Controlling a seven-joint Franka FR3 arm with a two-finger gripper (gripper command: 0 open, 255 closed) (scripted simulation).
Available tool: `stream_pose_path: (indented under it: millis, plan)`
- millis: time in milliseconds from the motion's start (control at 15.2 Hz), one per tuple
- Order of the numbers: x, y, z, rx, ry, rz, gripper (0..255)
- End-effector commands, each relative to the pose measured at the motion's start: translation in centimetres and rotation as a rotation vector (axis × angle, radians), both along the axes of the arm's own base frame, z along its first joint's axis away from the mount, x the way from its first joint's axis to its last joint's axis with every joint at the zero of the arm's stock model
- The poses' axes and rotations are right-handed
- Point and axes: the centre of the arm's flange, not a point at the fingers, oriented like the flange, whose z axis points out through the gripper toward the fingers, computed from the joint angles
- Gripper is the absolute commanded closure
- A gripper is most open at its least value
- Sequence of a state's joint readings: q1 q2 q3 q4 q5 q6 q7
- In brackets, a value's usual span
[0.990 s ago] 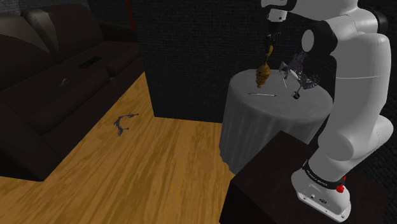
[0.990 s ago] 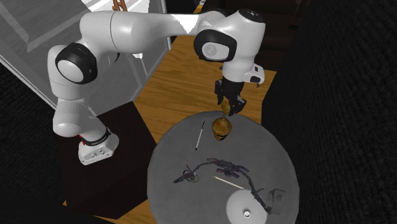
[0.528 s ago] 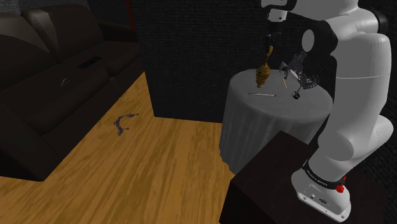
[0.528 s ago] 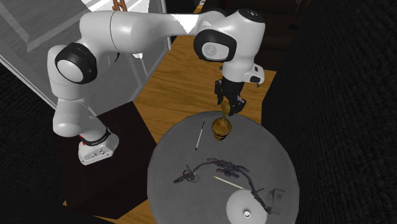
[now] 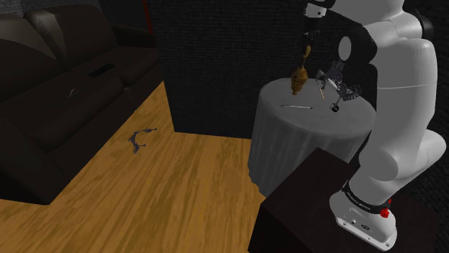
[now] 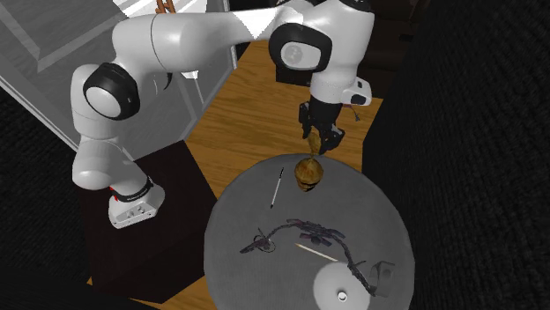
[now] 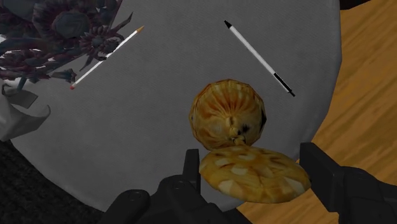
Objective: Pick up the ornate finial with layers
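The ornate finial (image 5: 298, 80) is golden brown, with a ribbed bulb under a flat layered top. It hangs upright just above the round grey table (image 5: 309, 123), near the edge toward the sofa. My gripper (image 5: 307, 49) points straight down, shut on its upper part. In the second exterior view the gripper (image 6: 317, 148) holds the finial (image 6: 308, 173) over the table (image 6: 291, 273). In the wrist view the black fingers (image 7: 191, 164) clasp the finial's flat top (image 7: 254, 175), and the bulb (image 7: 228, 116) hangs below over the table (image 7: 146, 140).
On the table lie a white pen (image 6: 277, 188), a thin pale stick (image 6: 315, 252), a dark spiky branch (image 6: 308, 233) and a white round object (image 6: 339, 286). A dark sofa (image 5: 57, 86) stands across the wooden floor. The stand (image 5: 302, 208) is beside the table.
The gripper has risen a little with the finial in it, and the finial now hangs slightly higher above the table. Nothing else has moved.
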State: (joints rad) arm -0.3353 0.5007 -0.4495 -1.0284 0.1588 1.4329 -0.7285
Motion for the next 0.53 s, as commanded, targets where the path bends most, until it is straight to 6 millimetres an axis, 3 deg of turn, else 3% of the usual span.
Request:
stream_pose_path:
  millis: [0, 462]
  plan:
    - [0.0, 0.1, 1.1, 0.0, 0.0, 0.0, 255]
    - [0.0, 0.1, 4.8, 0.0, 0.0, 0.0, 255]
